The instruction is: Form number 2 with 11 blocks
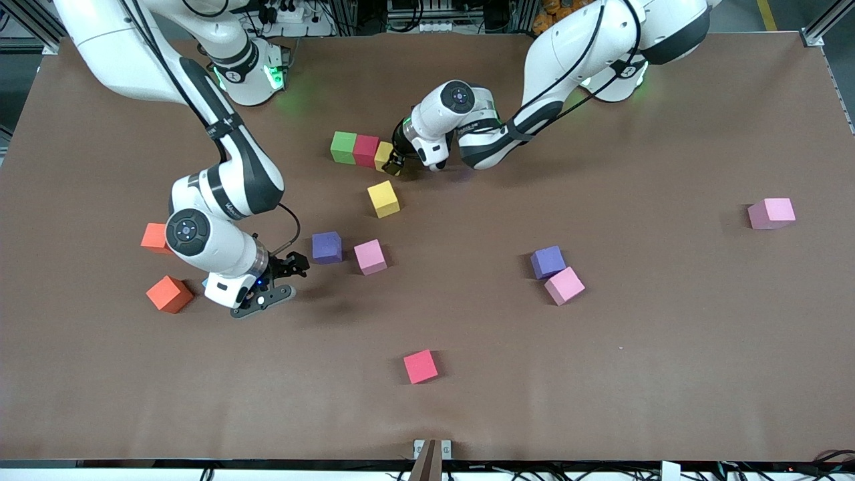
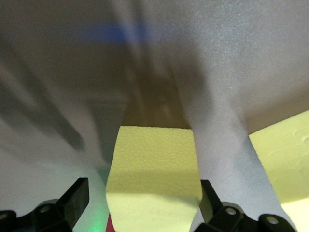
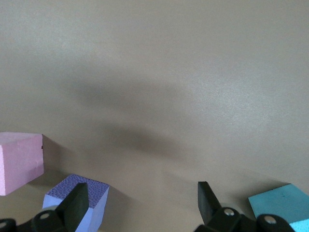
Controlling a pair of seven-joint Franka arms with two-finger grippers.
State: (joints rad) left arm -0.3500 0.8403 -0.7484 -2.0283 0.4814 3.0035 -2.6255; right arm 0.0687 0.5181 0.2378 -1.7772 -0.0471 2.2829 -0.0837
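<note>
Yellow block [image 2: 153, 166] between left claw [image 2: 145, 203] fingers

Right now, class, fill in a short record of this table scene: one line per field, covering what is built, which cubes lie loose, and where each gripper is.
built so far: green cube, red cube and yellow cube touching in a row
left gripper: open, around the row's yellow cube
right gripper: open, well above the table near the purple cube
next loose piece: second yellow cube, nearer the front camera than the row
other loose cubes: pink cube, two purple and pink pairs, red cube, two orange cubes, light blue cube
</note>
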